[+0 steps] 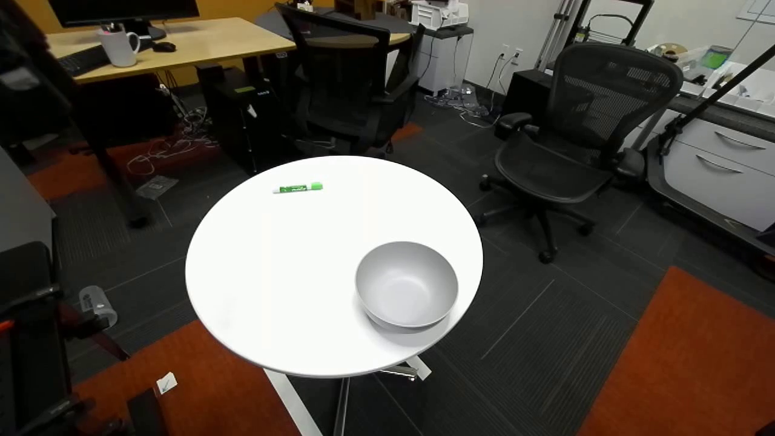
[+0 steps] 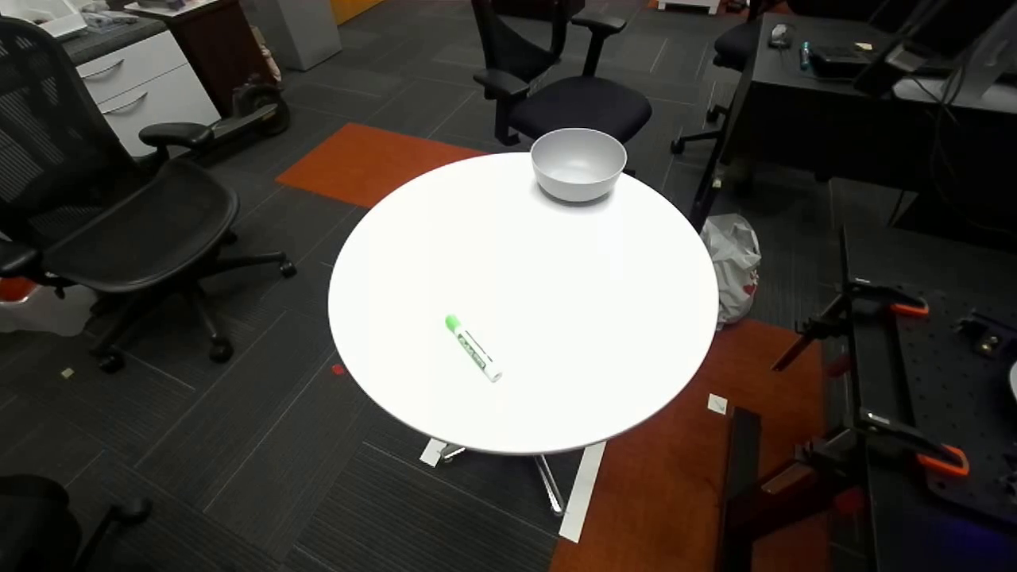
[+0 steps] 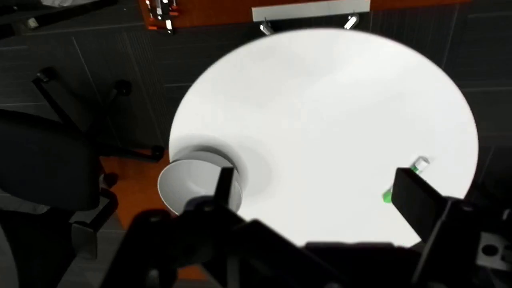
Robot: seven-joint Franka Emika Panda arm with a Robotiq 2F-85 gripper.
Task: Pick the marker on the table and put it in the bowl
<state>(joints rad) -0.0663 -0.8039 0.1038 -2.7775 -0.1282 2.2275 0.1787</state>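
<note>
The green marker with a white end lies flat on the white round table (image 1: 272, 272), apart from the bowl. The marker shows in both exterior views (image 1: 298, 188) (image 2: 473, 348). The grey bowl stands upright near the table's edge, empty, in both exterior views (image 1: 387, 317) (image 2: 576, 191). In the wrist view my gripper (image 3: 314, 170) is open and empty, high above the table (image 3: 320, 100). Its right finger hides the middle of the marker (image 3: 421, 163); its left finger overlaps part of the bowl (image 3: 208, 157). The gripper shows as a dark, blurred shape in both exterior views.
Black office chairs (image 1: 557, 151) (image 2: 143, 214) stand around the table. A wooden desk (image 1: 212, 42) with a white mug (image 1: 118, 48) is behind. A black bench with orange-tipped clamps (image 2: 941, 461) stands beside the table. A plastic bag (image 2: 731, 262) lies on the floor.
</note>
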